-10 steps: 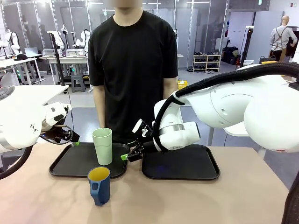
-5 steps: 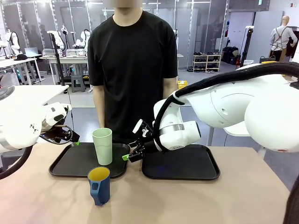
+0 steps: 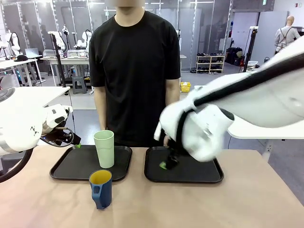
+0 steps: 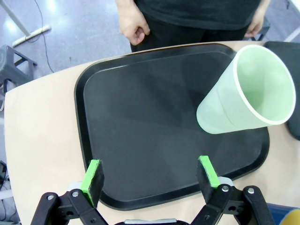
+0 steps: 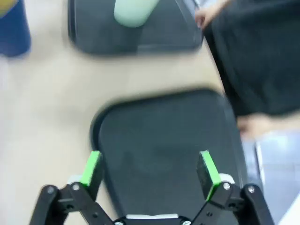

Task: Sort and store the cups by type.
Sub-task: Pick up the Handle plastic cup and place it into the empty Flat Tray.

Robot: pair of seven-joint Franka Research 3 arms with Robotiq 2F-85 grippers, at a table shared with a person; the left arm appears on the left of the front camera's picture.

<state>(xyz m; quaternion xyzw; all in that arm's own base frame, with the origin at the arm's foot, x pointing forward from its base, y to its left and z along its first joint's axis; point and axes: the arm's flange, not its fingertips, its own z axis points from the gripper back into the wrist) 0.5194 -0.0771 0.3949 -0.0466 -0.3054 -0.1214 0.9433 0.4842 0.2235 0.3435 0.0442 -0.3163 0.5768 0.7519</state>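
Note:
A tall pale green tumbler (image 3: 104, 148) stands upright on the left black tray (image 3: 71, 167), near its right side. A dark blue mug (image 3: 101, 188) with a yellow inside stands on the table just in front of that tray. My left gripper (image 3: 74, 143) hovers at the tray's far left corner, open and holding nothing. In the left wrist view its fingers (image 4: 92, 176) spread over the tray (image 4: 140, 112), with the tumbler (image 4: 243, 91) to the right. My right gripper (image 3: 165, 164) hangs, blurred, over the right black tray (image 3: 209, 173). Its wrist view shows it open (image 5: 150, 169) above that tray (image 5: 164, 140), with the tumbler (image 5: 133, 11) and mug (image 5: 11, 28) beyond.
A person in a black shirt (image 3: 135, 71) stands at the far side of the table, hands down by the table edge (image 4: 133, 28). The table in front of the right tray is bare wood (image 3: 213, 204).
My right arm has swung from the gap between the trays to over the right tray, and it is blurred by motion. The left arm, tumbler and mug have not moved.

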